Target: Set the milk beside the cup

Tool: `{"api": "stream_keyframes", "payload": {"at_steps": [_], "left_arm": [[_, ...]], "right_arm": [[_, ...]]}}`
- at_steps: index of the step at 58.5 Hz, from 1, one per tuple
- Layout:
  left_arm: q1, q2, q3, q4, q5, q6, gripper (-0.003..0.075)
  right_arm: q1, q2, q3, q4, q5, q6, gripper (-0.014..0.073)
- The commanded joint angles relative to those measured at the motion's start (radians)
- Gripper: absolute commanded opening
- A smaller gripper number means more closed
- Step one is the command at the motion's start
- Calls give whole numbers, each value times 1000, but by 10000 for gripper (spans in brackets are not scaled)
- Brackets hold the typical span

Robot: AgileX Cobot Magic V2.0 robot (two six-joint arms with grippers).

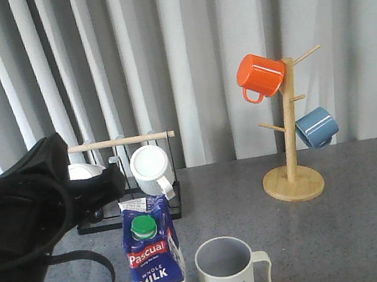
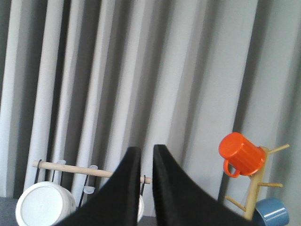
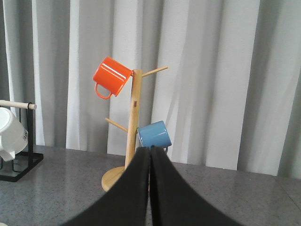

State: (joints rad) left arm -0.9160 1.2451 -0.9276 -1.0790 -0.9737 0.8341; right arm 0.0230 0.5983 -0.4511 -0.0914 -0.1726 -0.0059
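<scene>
The milk (image 1: 155, 264), a blue and white carton with a green cap, stands upright at the table's front, just left of the cup (image 1: 226, 269), an off-white "HOME" mug with its handle to the right. A small gap separates them. My left gripper (image 1: 118, 182) hangs above and in front of the milk, apart from it. In the left wrist view the left gripper (image 2: 147, 149) shows a narrow gap between its jaws with nothing in it. My right gripper (image 3: 150, 149) is shut and empty, and is out of the front view. Milk and cup do not show in either wrist view.
A black wire rack with a wooden bar (image 1: 119, 143) holds plain white ribbed mugs (image 1: 151, 168) behind the milk. A wooden mug tree (image 1: 290, 159) at the back right carries an orange mug (image 1: 260, 75) and a blue mug (image 1: 316, 127). Grey curtains hang behind.
</scene>
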Motion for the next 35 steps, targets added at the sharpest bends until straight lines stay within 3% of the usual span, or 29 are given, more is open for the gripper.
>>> {"api": "stream_keyframes", "payload": {"at_steps": [1, 14, 17, 20, 28, 35], "left_arm": [[-1, -32, -27, 18, -51, 10, -8], [-1, -33, -27, 19, -51, 12, -8], [-2, -33, -28, 51, -40, -55, -8], [-2, -33, -28, 138, -30, -207, -8], [-1, -33, -28, 625, 15, -709, -8], [-1, -33, -20, 1192, 101, -876, -8]], "right_arm": [[-5, 1, -24, -5, -71, -4, -11], [-5, 1, -24, -5, -71, -4, -11], [-5, 1, -24, -5, -71, -4, -11], [-5, 1, -24, -5, -71, -4, -11], [-5, 1, -24, -5, -71, -4, -11], [-5, 1, -24, -5, -71, -4, -11]]}}
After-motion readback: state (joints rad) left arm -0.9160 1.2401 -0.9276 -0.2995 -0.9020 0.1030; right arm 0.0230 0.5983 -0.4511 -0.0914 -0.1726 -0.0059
